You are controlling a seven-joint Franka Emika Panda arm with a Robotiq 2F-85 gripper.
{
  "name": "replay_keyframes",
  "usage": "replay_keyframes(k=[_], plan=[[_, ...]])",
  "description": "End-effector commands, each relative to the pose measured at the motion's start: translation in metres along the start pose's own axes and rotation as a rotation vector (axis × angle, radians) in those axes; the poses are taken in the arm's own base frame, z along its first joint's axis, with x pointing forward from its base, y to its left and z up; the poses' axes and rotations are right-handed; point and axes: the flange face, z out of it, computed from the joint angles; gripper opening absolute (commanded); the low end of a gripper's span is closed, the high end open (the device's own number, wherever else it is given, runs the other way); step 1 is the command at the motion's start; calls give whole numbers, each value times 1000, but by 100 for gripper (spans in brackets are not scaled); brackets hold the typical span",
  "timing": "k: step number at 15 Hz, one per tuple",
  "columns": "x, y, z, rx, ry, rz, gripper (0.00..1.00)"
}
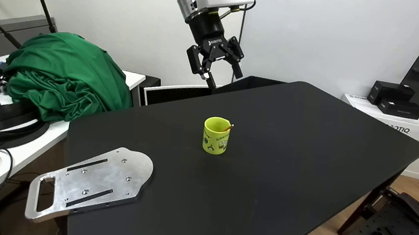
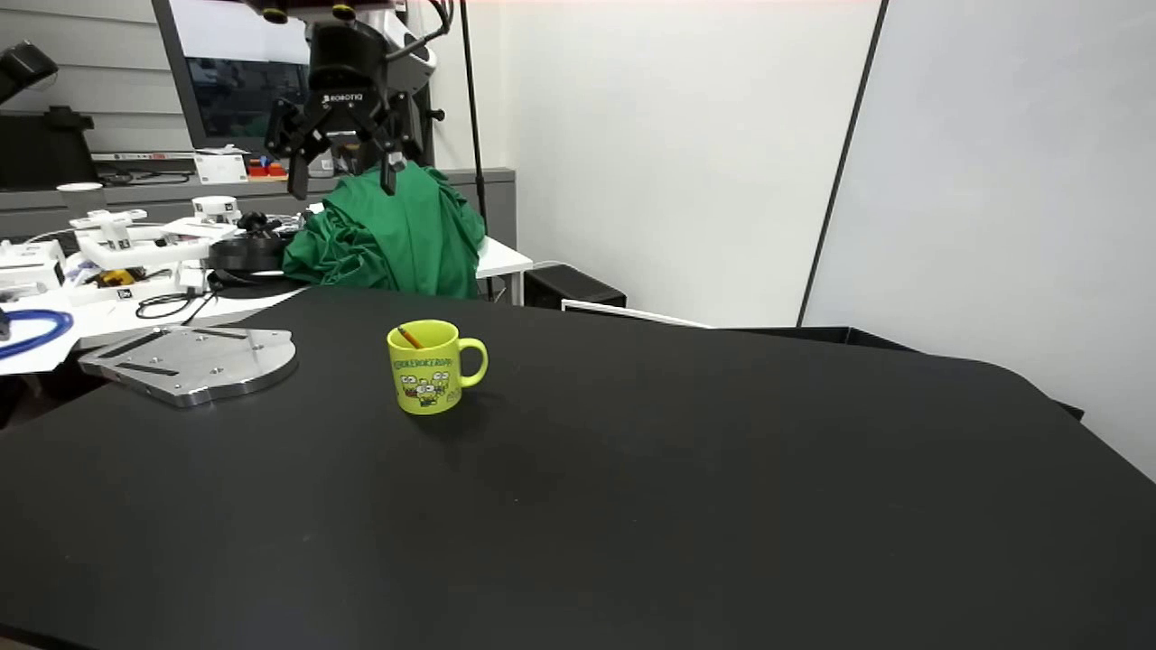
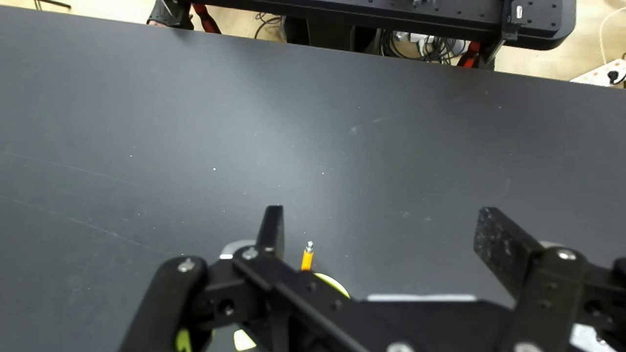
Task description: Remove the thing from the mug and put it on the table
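The mug (image 1: 215, 143) is yellow-green with printed figures and stands upright on the black table (image 1: 284, 180). It also shows in an exterior view (image 2: 426, 384) with its handle. The thing, a thin orange-brown stick (image 2: 410, 338), leans inside the mug, its end just above the rim; it also shows in an exterior view (image 1: 228, 128). In the wrist view the stick (image 3: 306, 260) has a metallic tip, and the mug (image 3: 333, 283) is mostly hidden behind the gripper. My gripper (image 1: 224, 78) is open and empty, well above the table and apart from the mug; its fingers (image 3: 381, 222) are wide apart.
A silver metal plate (image 1: 105, 180) lies at a table corner, partly overhanging it. A white desk (image 1: 34, 149) with a green cloth (image 1: 66, 75) and clutter stands beside the table. A black perforated platform (image 1: 384, 233) stands by the table's edge. White walls (image 2: 704, 162) rise behind.
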Motion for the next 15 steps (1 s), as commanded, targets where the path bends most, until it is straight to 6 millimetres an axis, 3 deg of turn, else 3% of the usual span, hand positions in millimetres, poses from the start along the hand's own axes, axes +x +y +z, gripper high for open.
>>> replay_keyframes(k=[1,6,15], plan=[[16,7,-3,18,-5,10,100],[40,18,8,1,-14,33,100],[75,19,44,-1,-67,43,100]])
